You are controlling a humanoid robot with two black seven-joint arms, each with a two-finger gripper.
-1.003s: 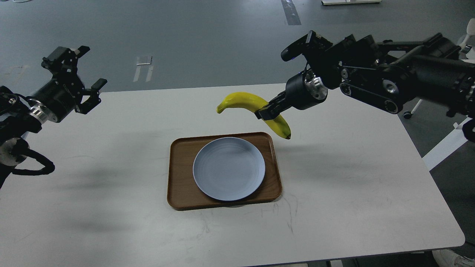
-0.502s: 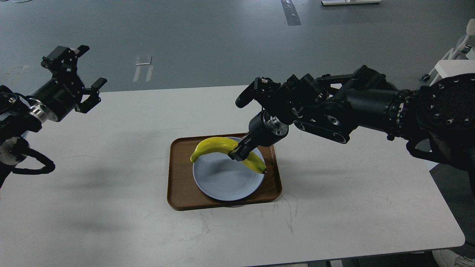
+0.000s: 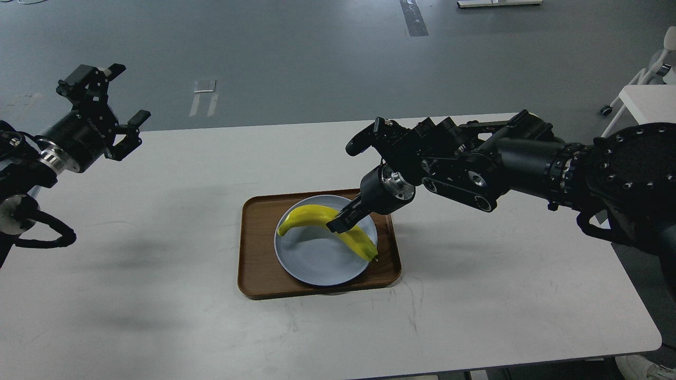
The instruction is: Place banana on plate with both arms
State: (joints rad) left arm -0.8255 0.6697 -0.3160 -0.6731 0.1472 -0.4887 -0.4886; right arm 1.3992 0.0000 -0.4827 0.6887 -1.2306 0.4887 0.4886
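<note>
right gripper (image 3: 340, 221) — fingers opening around the banana (image 3: 353, 241) | banana — over the plate (image 3: 311, 261), dark tip at the plate's right rim | plate — on the tray (image 3: 255, 253), on the table (image 3: 158, 295) | left gripper (image 3: 113, 111) — fingers spread wide, holding nothing, up by the table's far left edge

banana (image 3: 317, 215) lowered onto plate (image 3: 311, 264), right pincer (image 3: 338, 224) dropped with it
</note>
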